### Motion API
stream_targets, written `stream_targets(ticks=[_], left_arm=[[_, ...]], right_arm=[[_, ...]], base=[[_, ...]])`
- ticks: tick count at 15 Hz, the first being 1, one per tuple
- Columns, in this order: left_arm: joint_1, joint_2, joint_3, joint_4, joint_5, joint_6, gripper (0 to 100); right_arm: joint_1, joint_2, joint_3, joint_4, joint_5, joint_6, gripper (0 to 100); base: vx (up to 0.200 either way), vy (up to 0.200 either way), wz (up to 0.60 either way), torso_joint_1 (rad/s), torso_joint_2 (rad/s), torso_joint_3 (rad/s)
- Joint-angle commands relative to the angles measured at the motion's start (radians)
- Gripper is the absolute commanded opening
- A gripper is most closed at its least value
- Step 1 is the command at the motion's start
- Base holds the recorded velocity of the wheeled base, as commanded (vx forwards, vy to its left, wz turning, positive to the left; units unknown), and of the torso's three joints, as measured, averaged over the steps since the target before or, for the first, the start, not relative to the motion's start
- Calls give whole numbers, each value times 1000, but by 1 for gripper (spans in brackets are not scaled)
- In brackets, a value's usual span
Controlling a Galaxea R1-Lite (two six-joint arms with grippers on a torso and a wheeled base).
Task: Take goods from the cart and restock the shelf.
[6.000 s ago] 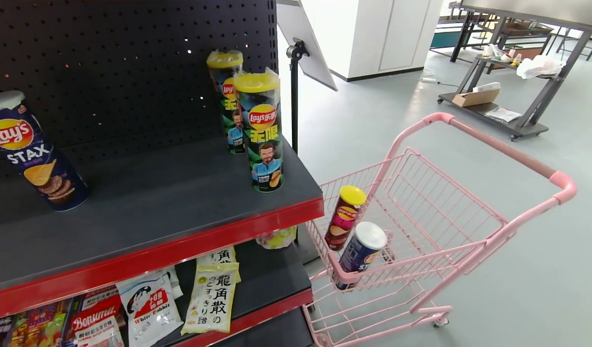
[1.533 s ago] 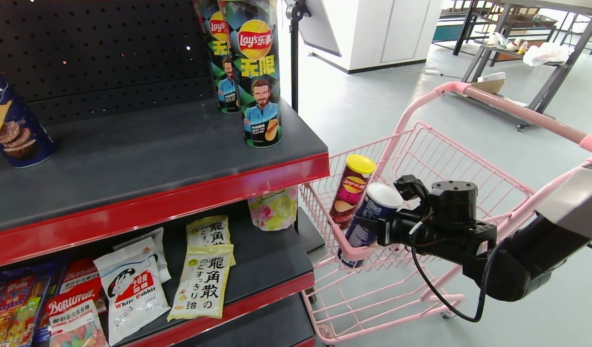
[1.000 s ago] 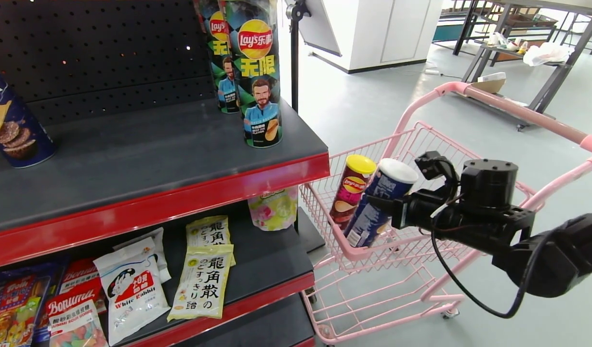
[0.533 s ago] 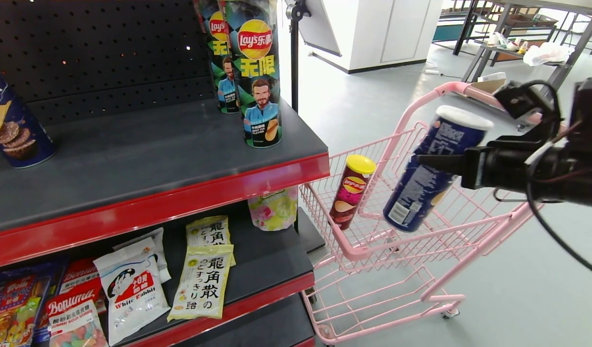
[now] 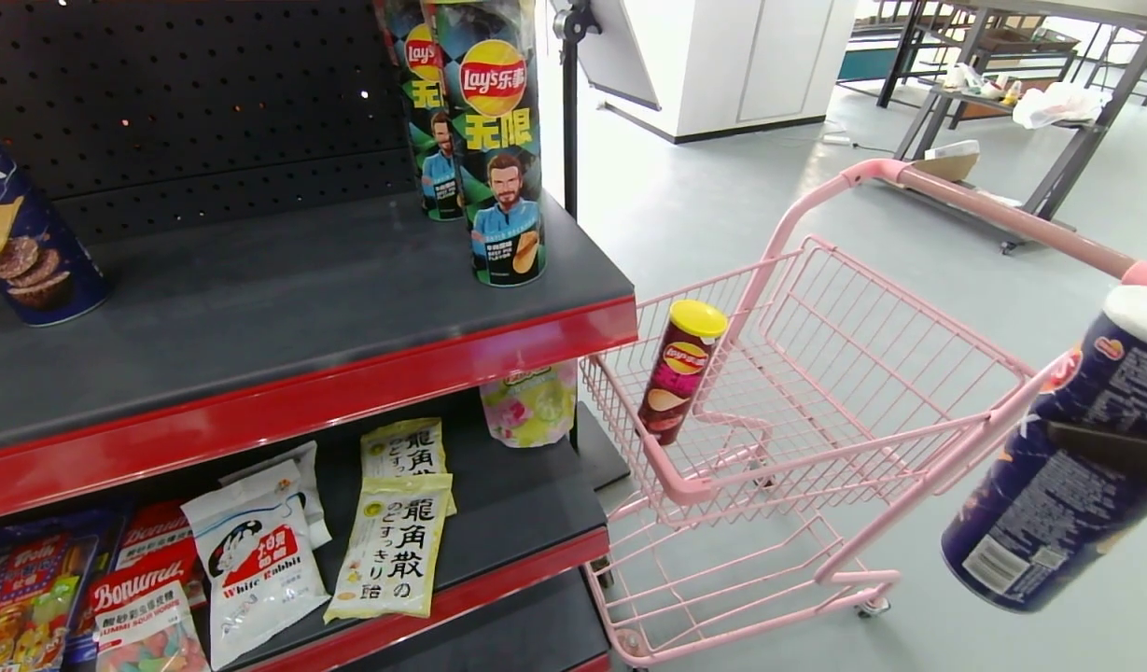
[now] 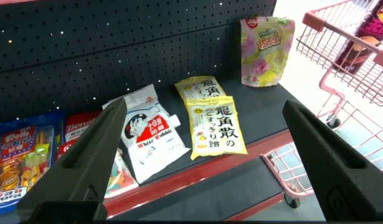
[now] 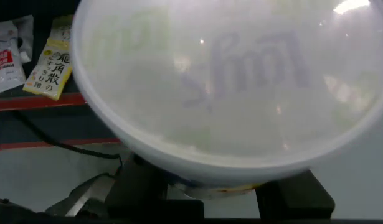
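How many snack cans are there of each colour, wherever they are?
Dark blue cans: 2, one on the shelf, one held up beside the cart
Green cans: 2, both on the shelf
Maroon can: 1, in the cart
Total: 5

light: bright and even, pale floor (image 5: pixel 722 215) at far right brightest | shadow: lower shelf (image 5: pixel 536 504) dim beneath the upper shelf (image 5: pixel 302 289); pegboard (image 5: pixel 209 93) dark, pinpoints of light coming through its holes from behind | glare: white spots on the hazy lid (image 7: pixel 222 81), right wrist view | edges: blue can (image 5: pixel 1049 467) at near right looks stretched
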Motion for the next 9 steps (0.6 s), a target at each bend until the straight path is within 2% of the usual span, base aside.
stream_targets(ticks=[1, 5, 7, 9], left_arm=[[0, 1, 0, 0, 2, 3, 100], [0, 1, 0, -2, -4, 46, 100], [0, 1, 0, -2, -4, 46, 100], [0, 1, 0, -2, -3, 43, 100]], right_arm=[[-54, -110, 55, -1, -5, 0, 0], [-114, -127, 73, -3, -11, -17, 0], [-111, -127, 75, -3, -11, -17, 0], [-101, -131, 73, -3, -5, -32, 0]], base=[[0, 0, 0, 0, 0, 0], [0, 0, 0, 0, 0, 0], [0, 0, 0, 0, 0, 0], [-200, 0, 0, -2, 2, 5]])
